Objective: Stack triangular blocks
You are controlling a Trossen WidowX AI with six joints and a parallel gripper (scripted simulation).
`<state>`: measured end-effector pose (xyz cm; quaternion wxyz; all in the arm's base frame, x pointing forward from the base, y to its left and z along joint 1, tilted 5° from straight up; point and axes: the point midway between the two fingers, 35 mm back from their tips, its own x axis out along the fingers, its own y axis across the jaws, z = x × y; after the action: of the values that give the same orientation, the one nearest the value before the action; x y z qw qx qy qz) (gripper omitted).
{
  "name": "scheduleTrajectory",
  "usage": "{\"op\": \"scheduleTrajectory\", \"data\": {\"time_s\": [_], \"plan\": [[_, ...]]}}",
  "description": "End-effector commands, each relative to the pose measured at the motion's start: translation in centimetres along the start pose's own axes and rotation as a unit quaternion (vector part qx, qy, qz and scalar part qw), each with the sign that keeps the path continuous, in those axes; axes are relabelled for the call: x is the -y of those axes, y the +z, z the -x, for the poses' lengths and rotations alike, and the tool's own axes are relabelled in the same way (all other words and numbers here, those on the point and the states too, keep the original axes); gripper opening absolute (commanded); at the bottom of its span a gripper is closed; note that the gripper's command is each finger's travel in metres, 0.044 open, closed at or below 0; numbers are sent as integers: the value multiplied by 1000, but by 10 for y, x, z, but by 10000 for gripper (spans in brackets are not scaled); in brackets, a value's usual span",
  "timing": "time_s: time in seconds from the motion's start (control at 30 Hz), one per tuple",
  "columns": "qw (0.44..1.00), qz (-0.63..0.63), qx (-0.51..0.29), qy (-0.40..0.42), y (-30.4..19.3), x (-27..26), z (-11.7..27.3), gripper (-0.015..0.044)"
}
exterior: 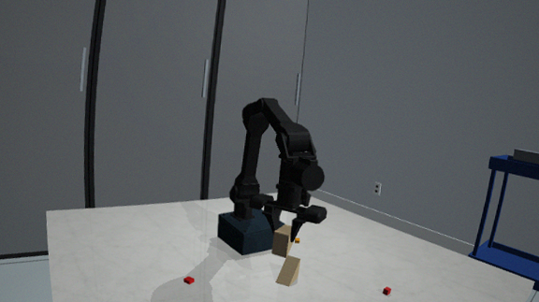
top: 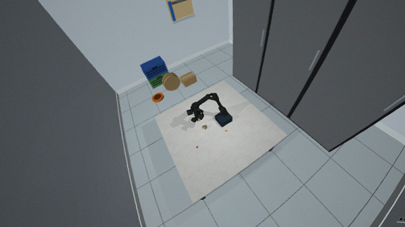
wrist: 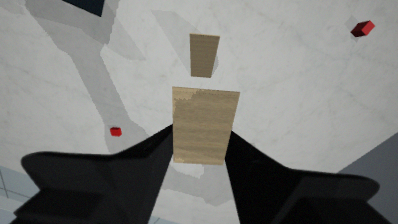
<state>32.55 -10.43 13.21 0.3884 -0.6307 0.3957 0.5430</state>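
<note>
My gripper (top: 198, 118) (exterior: 285, 233) (wrist: 200, 128) is shut on one tan triangular block (exterior: 281, 241) (wrist: 205, 115), held above the table with a broad flat face toward the wrist camera. The other triangular block (top: 204, 127) (exterior: 288, 271) (wrist: 202, 56) rests on the table (top: 226, 161) (exterior: 128, 245), its slope showing in the exterior view. The held block hangs higher than it and, in the wrist view, shows just below it in the picture with a gap between. The blocks do not touch. In the top view the fingers mostly hide the held block.
A red piece (exterior: 188, 280) and another red piece (exterior: 387, 290) lie on the table to either side; two red pieces also show in the wrist view (wrist: 116, 131) (wrist: 363, 28). A small orange piece (top: 225, 130) (exterior: 297, 240) lies near the arm's dark base (top: 224, 119) (exterior: 246, 234).
</note>
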Motion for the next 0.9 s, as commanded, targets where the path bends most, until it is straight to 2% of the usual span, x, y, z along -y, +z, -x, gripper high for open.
{"op": "scheduleTrajectory", "data": {"time_s": [0.0,0.33,0.53,0.87], "plan": [[1000,1,2,-1,7,0,-14,0],[1000,1,3,-1,24,2,-58,0],[1000,1,3,0,26,1,-62,0],[1000,1,4,0,39,-1,-89,0]]}}
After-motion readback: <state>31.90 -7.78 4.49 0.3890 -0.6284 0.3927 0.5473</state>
